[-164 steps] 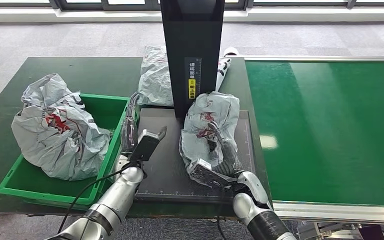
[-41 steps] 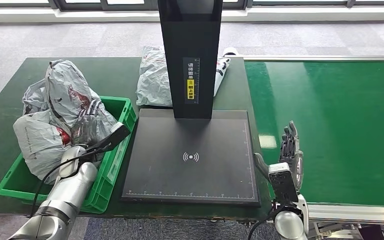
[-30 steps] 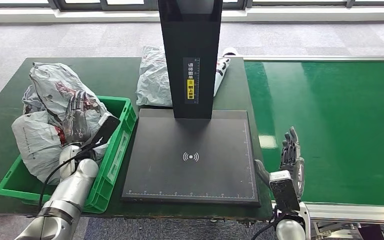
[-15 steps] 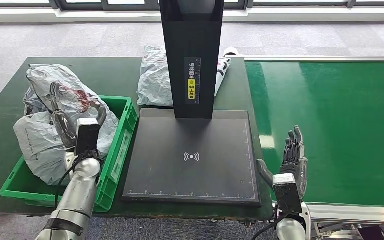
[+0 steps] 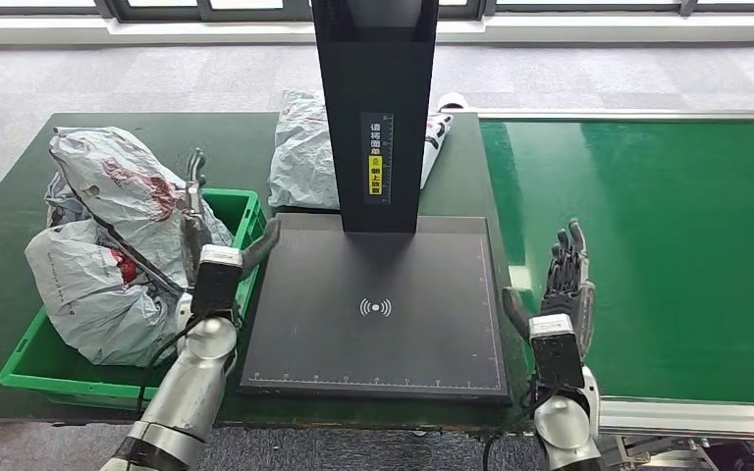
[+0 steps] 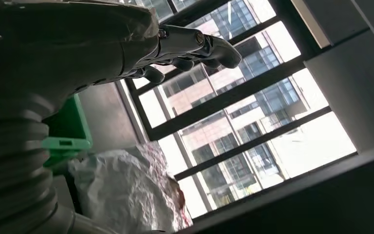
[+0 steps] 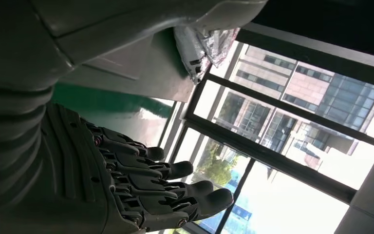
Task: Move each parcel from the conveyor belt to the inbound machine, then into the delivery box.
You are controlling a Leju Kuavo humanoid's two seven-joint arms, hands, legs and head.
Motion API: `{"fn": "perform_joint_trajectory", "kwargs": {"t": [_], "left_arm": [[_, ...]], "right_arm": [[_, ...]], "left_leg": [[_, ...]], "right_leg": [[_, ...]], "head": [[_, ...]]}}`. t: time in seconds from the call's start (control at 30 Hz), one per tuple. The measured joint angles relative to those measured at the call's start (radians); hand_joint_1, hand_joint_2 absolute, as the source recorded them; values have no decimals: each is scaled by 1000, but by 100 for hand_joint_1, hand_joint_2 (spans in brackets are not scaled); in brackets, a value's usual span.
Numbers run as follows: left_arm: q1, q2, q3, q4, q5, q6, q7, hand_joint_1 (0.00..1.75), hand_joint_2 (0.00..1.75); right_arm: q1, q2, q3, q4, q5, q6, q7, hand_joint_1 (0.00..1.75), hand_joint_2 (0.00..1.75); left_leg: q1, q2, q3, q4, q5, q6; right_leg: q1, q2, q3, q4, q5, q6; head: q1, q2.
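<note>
Parcels (image 5: 108, 211) lie heaped in the green delivery box (image 5: 231, 211).

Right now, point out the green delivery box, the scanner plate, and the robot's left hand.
green delivery box (image 5: 218, 355), head view, on its near right wall.
scanner plate (image 5: 432, 324), head view, on bare black surface.
left hand (image 5: 206, 255), head view, on the hand's middle.

We see a dark green matte table top (image 5: 206, 142), its far edge running along a grey carpeted floor (image 5: 157, 74). Past the floor, a pale sill (image 5: 599, 29) sits under dark-framed windows (image 5: 550, 8). In the left wrist view, we see tall glass-fronted buildings (image 6: 233, 102) behind dark window bars; in the right wrist view, a brownish building (image 7: 297, 83) and green trees (image 7: 214, 170).
</note>
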Motion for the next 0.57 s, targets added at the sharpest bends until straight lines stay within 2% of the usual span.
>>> {"fn": "perform_joint_trajectory", "kwargs": {"t": [0.07, 0.2, 0.27, 0.57], "left_arm": [[-21, -22, -41, 43, 7, 20, -21, 0, 175], [-69, -75, -91, 150, 28, 136, -78, 0, 175], [-83, -90, -106, 188, 44, 169, -85, 0, 175], [-128, -131, -168, 319, 58, 209, -88, 0, 175]], "right_arm": [[-55, 10, 24, 53, -3, -20, -16, 0, 175], [-130, 31, 65, 140, -6, -68, -32, 0, 175], [-143, 37, 80, 170, -4, -81, -33, 0, 175], [-153, 45, 123, 219, -8, -106, -34, 0, 175]], "left_leg": [[0, 0, 0, 1, 0, 0], [0, -1, 0, 1, 1, 1], [0, -1, 0, 1, 1, 1], [0, -1, -1, 1, 0, 1]], "right_leg": [[0, 0, 0, 0, 1, 1], [0, -1, 1, 0, 1, 1], [0, -1, 1, 0, 1, 1], [0, -1, 0, 0, 0, 1]], "head": [[0, 0], [0, 0], [0, 0], [0, 0]]}}
